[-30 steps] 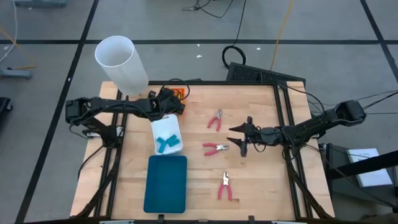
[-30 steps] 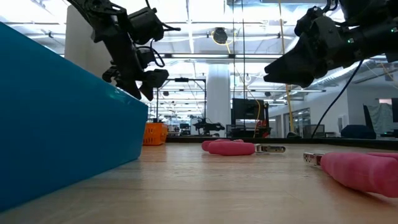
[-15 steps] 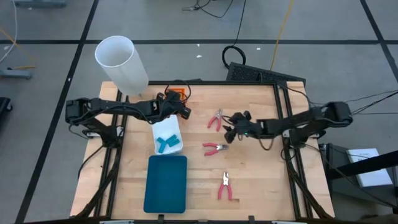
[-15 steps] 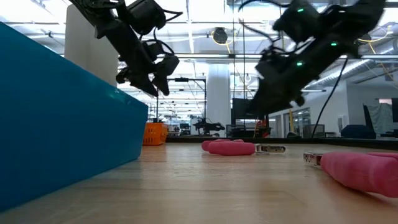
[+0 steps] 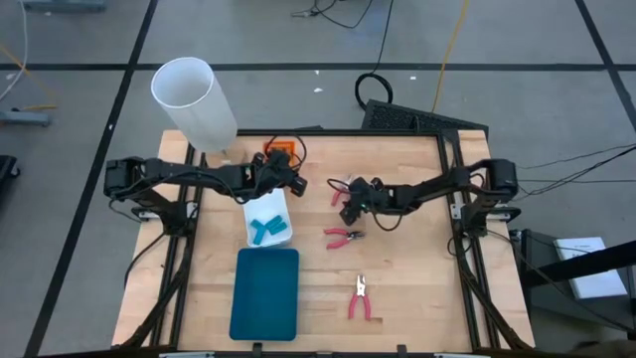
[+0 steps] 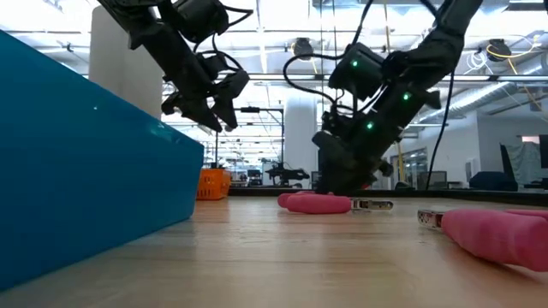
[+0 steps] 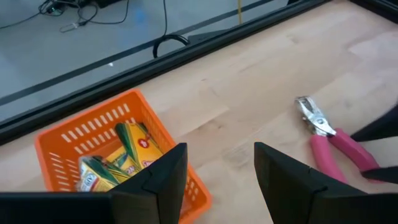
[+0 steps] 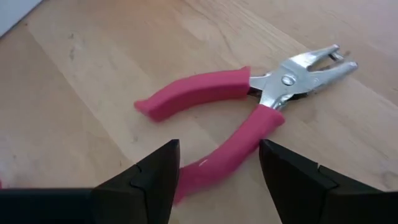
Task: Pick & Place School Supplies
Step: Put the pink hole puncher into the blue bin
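Three red-handled metal tools lie flat on the wooden table: one far (image 5: 342,185), one in the middle (image 5: 344,237), one near (image 5: 360,298). My right gripper (image 5: 352,198) hangs open just over the far tool (image 8: 249,99), its fingers on either side of one handle (image 8: 214,163) without touching it. My left gripper (image 5: 288,177) hovers open beside the orange tray (image 7: 68,134), which holds yellow packets (image 7: 124,152). Light-blue pieces (image 5: 263,228) lie in the white tray (image 5: 281,210).
A teal tray (image 5: 265,293) lies near the front edge, left of centre. A tall white cylinder (image 5: 194,99) stands at the far left corner. A black rail runs along the table's far edge. Bare wood lies at the near right.
My right gripper has swung from the table's right side toward its left and come down over the far red-handled tool, tipping its fingers downward. My left gripper has drifted a little toward the table's right and turned slightly. No object has moved.
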Available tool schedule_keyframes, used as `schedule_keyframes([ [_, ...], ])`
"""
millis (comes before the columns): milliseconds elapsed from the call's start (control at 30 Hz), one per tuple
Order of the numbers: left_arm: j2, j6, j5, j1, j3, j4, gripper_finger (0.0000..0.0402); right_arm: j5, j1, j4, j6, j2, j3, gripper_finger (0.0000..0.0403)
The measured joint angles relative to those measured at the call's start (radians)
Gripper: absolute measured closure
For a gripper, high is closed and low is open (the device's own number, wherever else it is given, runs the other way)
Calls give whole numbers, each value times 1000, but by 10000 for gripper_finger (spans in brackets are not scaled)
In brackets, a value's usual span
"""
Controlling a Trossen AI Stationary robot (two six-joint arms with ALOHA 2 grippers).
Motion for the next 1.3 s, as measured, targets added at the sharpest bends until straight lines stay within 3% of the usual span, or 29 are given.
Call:
schedule_keyframes([
  [233,0,3,1,-17,0,0,210,-8,-16,-64,-2,23,0,221],
  [600,0,-1,1,-22,0,-2,211,-37,-10,-84,-122,2,-3,368],
  [800,0,-2,1,-38,0,-2,211,-23,-8,-97,-254,-102,-14,368],
  [967,0,-7,1,-57,0,5,210,163,22,-113,-367,-260,-7,368],
  [1167,0,29,41,-103,0,137,211,545,139,-84,-516,-406,-7,368],
  [1300,23,102,124,-147,0,298,210,685,226,98,-652,-429,-51,368],
])
